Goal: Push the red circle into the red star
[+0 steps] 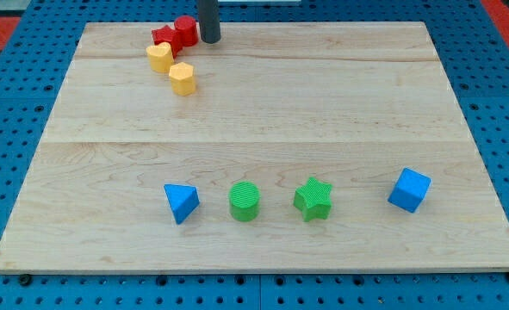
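The red circle (185,31) stands at the view's top left and touches the red star (165,38), which lies just to its left. My tip (210,40) is right beside the red circle, on its right side, close to or touching it. The rod comes down from the view's top edge.
A yellow heart-like block (159,57) sits just below the red star, and a yellow hexagon (182,78) below that. Along the view's bottom stand a blue triangle (182,202), a green circle (245,201), a green star (313,199) and a blue cube (409,189). The wooden board (323,103) lies on blue pegboard.
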Controlling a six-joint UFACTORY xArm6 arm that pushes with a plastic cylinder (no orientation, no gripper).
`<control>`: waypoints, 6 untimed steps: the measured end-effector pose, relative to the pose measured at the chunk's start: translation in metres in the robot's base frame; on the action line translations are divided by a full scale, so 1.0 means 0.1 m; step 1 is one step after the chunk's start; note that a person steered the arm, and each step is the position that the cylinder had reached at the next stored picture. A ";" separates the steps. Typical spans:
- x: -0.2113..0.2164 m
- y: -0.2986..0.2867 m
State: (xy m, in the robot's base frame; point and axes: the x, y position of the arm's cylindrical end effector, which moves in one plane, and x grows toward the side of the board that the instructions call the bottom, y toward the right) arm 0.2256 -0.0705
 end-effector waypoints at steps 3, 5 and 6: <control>-0.33 -1.43; -0.31 -1.84; -0.14 -2.00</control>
